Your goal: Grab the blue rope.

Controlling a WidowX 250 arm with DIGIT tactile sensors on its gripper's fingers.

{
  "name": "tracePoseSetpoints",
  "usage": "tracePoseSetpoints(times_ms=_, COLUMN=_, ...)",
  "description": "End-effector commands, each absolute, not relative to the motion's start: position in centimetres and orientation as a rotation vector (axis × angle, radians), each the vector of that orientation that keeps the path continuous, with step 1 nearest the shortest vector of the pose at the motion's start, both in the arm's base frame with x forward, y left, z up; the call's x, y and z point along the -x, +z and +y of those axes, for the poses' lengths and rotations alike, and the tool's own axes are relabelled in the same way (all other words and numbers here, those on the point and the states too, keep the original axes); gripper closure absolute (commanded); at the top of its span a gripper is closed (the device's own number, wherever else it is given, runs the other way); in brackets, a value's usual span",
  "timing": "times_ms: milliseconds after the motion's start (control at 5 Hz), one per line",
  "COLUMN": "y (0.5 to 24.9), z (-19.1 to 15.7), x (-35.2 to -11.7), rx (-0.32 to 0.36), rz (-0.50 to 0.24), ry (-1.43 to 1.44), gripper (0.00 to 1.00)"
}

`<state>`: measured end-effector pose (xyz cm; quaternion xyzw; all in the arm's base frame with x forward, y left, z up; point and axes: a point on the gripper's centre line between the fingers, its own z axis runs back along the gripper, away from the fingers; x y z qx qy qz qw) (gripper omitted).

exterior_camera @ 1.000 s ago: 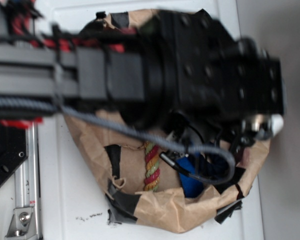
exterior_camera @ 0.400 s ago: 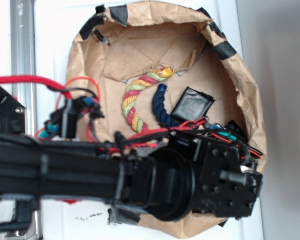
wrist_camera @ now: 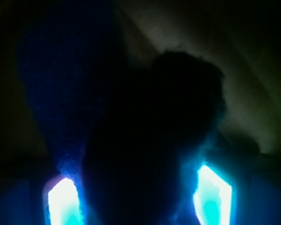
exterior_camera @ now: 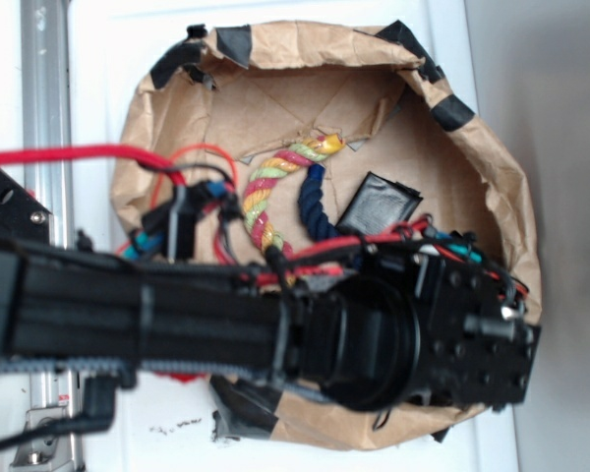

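- Black metal and plastic of the robot arm [exterior_camera: 177, 324] fill the lower foreground of the exterior view, with the wrist housing [exterior_camera: 442, 339] low over the right side of the bowl; red cables [exterior_camera: 79, 155] loop off its left part.
- The gripper itself is hidden under the wrist housing, so whether it is released or clenched cannot be told; the wrist view is nearly black, with only two bright cyan patches at the bottom.
- Beyond the arm, the dark navy twisted rope [exterior_camera: 315, 202] curves on the floor of the crumpled brown paper bowl [exterior_camera: 492, 177], its lower end hidden behind the arm.
- Just beside it on the left lies the red-yellow-green twisted rope [exterior_camera: 261, 202]; on the right, a flat black square pad [exterior_camera: 379, 205].
- Compared with 0.4 s ago, the arm sits higher in the picture and covers more of both ropes.
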<state>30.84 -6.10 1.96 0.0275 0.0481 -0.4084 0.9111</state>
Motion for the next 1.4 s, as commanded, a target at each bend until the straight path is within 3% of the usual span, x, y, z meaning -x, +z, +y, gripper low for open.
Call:
tracePoseSetpoints(times_ms=0, y=6.5, z=-6.5, x=-29.3, rx=-0.055, rz=0.005, ry=-0.772, gripper=0.00)
tracePoseSetpoints(times_ms=200, y=7.0, z=-7.2, x=-27.5, rx=-0.046, rz=0.004, ry=-0.819, gripper=0.00)
tracePoseSetpoints(times_ms=400, y=6.0, z=-6.7, x=-26.1, rx=-0.117, rz=0.046, ry=-0.849, gripper=0.00)
tracePoseSetpoints(times_ms=600, y=4.1, z=-4.7, x=-26.3, rx=-0.186, rz=0.104, ry=-0.886, gripper=0.00)
tracePoseSetpoints(times_ms=800, y=3.1, z=-4.6, x=-27.2, rx=-0.157, rz=0.125, ry=-0.921, gripper=0.00)
tracePoseSetpoints(times_ms=1000, y=3.0, z=-5.0, x=-28.7, rx=-0.222, rz=0.129, ry=-1.006, gripper=0.00)
tracePoseSetpoints(times_ms=1200, y=5.4, z=-3.2, x=-30.4, rx=-0.104, rz=0.023, ry=-0.870, gripper=0.00)
